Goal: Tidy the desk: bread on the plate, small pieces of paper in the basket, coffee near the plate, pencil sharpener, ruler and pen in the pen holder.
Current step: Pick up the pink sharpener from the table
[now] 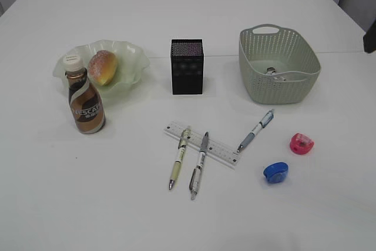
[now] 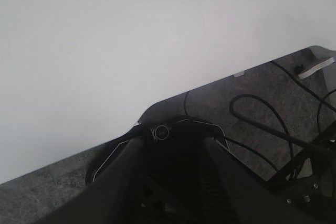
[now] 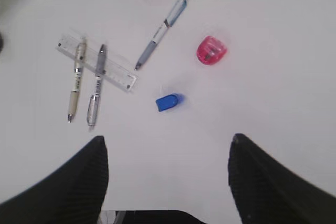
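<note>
Right hand (image 3: pixel 167 182) hangs over the bench (image 1: pixel 117 204) with fingers (image 3: pixel 73 182) wide apart, holding nothing; the pens, ruler and sharpeners lie ahead of it. Left hand (image 2: pixel 173 182) sits raised past the bench edge, dark and close to the lens; fingers stand partly apart, nothing seen between them, only two pen ends at the top of its view.

Bread (image 1: pixel 103 67) lies on the green plate (image 1: pixel 132 57), far left. Coffee (image 1: pixel 86 95) stands upright just in front of the plate, touching or nearly touching its rim. Black holder (image 1: pixel 187 66) stands in the middle, with nothing showing above its rim. Green basket (image 1: pixel 282 86) is at the right, with a small scrap (image 1: pixel 274 73) inside; too small to tell more.

Ruler (image 1: pixel 202 144) lies flat in front of the holder, slanted. Beige pen (image 1: pixel 180 158) and grey pen (image 1: pixel 200 164) both lie across the ruler, the beige one's tip toward the near edge, the grey one's toward the holder. Blue pen (image 1: pixel 257 130) lies at the ruler's right end, tip just beside or touching it. Red sharpener (image 1: pixel 301 143) lies right of the blue pen, in front of the basket. Blue sharpener (image 1: pixel 275 172) lies nearer the front edge, near the red one, apart from it.
</note>
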Controlling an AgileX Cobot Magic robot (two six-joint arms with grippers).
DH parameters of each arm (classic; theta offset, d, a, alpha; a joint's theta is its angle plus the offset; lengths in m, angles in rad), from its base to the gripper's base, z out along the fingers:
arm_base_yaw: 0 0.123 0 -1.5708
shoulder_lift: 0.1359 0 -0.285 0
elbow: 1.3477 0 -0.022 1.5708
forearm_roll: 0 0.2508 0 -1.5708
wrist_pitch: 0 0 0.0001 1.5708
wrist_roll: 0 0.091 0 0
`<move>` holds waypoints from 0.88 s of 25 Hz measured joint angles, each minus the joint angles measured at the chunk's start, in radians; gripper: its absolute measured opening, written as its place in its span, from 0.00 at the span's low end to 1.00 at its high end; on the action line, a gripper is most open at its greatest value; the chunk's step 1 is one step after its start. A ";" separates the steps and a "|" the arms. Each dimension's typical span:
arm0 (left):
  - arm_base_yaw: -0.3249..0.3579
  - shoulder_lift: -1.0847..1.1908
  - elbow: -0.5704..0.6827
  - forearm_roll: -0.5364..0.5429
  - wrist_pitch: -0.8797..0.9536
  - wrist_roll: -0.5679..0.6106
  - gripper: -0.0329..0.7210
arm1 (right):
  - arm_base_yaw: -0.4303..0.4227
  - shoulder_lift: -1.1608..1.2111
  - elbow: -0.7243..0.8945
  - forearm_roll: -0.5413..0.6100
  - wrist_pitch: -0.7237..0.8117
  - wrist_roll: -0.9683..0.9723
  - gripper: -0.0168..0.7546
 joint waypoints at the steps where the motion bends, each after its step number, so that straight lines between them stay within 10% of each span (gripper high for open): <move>1: 0.000 0.000 0.000 0.000 0.000 0.000 0.39 | 0.000 0.000 0.016 -0.013 -0.006 0.022 0.74; 22: 0.000 0.000 0.000 0.000 0.000 0.000 0.39 | 0.000 0.270 0.123 0.076 -0.218 0.336 0.74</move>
